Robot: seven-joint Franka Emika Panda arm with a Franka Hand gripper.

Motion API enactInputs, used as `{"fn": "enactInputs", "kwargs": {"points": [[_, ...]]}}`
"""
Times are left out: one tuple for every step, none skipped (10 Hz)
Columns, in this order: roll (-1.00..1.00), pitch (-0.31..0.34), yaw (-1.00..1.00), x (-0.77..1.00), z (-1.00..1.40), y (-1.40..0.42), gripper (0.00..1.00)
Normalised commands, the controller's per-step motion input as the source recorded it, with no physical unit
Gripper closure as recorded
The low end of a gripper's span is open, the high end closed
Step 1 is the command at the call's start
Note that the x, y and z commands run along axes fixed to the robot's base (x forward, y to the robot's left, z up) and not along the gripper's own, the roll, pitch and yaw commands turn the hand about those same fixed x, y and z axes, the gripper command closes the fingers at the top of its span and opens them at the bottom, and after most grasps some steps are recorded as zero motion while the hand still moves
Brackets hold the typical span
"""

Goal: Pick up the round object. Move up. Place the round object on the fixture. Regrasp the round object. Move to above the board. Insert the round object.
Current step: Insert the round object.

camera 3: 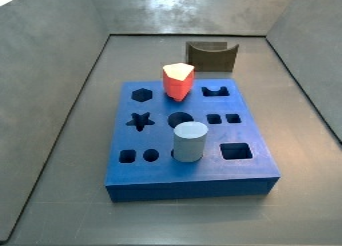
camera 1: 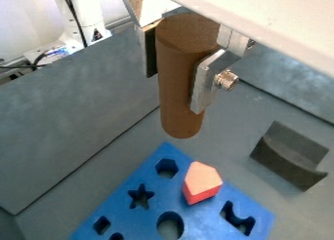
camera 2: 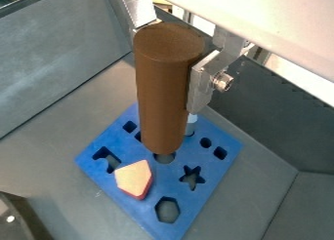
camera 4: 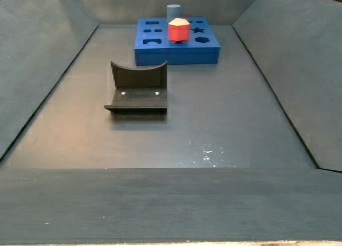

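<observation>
One gripper point(camera 1: 196, 83), one brown peg point(camera 1: 181, 73), one board point(camera 3: 187, 138), one fixture point(camera 4: 138, 88), perhaps two seated pegs.

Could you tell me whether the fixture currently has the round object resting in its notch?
No, the fixture is empty; the gripper holds the round object above the board.

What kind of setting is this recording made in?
Probably a lab test cell for peg insertion. Grey walls enclose a bare floor with a blue board of shaped holes and a fixture. Above the board, the gripper holds a brown peg.
</observation>
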Motion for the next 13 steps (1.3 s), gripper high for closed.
{"fn": "enactInputs", "kwargs": {"points": [[-0.23,0.091,-0.15,0.17,-0.34,-0.02,1.0],[-0.26,0.051,-0.15,0.13,-0.36,-0.02,1.0],[-0.31,0.131,-0.15,0.28,-0.49,-0.11,1.0],[-0.28,0.103,-0.03,0.47,-0.65,-0.25,1.0],[-0.23,0.0,0.0,0.35,-0.79,-0.49,1.0],[-0.08,0.0,0.03,0.1,-0.96,-0.47,1.0],[0.0,-0.023,0.14,0.0,-1.0,-0.19,1.0],[0.11,-0.169,0.17,-0.33,-1.0,0.0,1.0],[0.09,-0.166,0.19,-0.35,-1.0,0.0,1.0],[-0.04,-0.18,0.27,-0.11,-0.9,-0.16,1.0],[-0.25,-0.114,0.21,0.0,-0.79,-0.32,1.0],[-0.34,-0.217,0.0,0.18,-0.68,-0.44,1.0],[-0.3,-0.126,0.0,0.43,-0.79,-0.21,1.0]]}}
